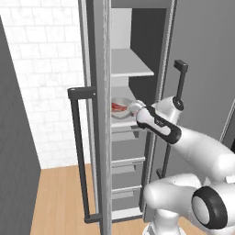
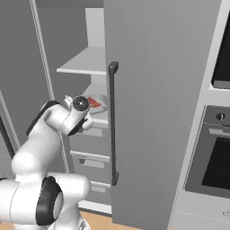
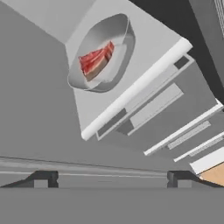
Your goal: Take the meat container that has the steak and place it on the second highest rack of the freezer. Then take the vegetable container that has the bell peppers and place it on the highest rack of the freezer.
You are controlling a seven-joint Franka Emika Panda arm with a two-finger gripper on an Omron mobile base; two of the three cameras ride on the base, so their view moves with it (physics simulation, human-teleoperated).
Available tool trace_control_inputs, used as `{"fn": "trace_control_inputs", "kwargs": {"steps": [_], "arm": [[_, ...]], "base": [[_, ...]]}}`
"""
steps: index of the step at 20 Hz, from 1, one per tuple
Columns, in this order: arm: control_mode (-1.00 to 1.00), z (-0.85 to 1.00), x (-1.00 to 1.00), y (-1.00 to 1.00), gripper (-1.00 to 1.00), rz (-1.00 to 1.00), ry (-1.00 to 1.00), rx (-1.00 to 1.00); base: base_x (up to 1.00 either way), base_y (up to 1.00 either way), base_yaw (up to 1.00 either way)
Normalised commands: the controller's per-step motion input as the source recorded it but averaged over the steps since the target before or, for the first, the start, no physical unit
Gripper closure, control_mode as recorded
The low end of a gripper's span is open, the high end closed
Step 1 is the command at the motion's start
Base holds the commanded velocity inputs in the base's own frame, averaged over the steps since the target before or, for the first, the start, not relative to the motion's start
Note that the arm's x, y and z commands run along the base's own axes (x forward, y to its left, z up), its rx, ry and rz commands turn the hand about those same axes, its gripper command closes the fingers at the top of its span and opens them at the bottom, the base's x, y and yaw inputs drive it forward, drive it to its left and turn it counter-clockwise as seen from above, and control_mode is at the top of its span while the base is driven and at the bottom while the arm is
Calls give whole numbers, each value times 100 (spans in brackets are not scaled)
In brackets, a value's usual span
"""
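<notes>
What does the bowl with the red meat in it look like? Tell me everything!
The meat container is a shallow, rounded grey bowl with a thin upright rim, smooth like plastic. Inside lies the steak, a flat red wedge with pale streaks. The bowl sits upright on the lower white shelf inside the open freezer, above the grey drawers. Nothing grips it; only the shelf touches it.

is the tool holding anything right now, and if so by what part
Nothing is held. The tool is open and clear of the shallow grey container with the red steak wedge, which sits on the white freezer shelf.
</notes>
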Motion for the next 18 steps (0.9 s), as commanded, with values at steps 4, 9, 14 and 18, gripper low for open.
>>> {"fn": "trace_control_inputs", "kwargs": {"steps": [4,9,14,18], "arm": [[-100,64,-100,-12,-100,43,8,-49],[-100,78,-100,-12,-100,37,16,-47],[-100,80,-100,-31,-100,34,12,-33],[-100,61,-100,-53,-100,32,3,-13]], "base": [[0,0,0],[0,0,0],[0,0,0],[0,0,0]]}}
